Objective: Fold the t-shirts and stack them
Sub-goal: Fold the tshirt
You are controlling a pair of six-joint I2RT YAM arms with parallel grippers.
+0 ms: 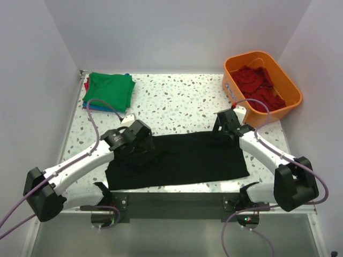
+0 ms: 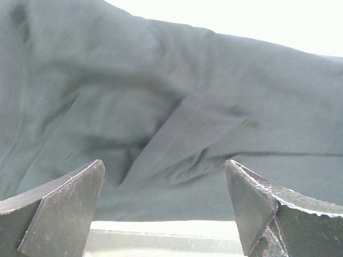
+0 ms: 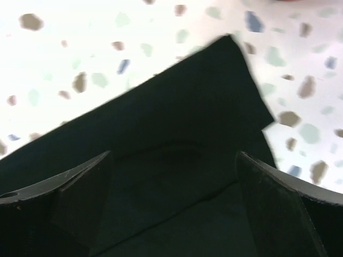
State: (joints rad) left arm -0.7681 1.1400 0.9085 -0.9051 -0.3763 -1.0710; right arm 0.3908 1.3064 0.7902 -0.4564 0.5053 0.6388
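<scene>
A large black t-shirt lies folded into a wide band across the front of the table. My left gripper hovers over its left part, jaws open, with only wrinkled black cloth below them. My right gripper is over the shirt's far right corner, also open and holding nothing. A stack of folded t-shirts, green on top with blue and red edges under it, sits at the back left. Red t-shirts lie crumpled in the orange tub.
The orange plastic tub stands at the back right corner. White walls close in the speckled table on three sides. Purple cables trail from both arms near the front edge.
</scene>
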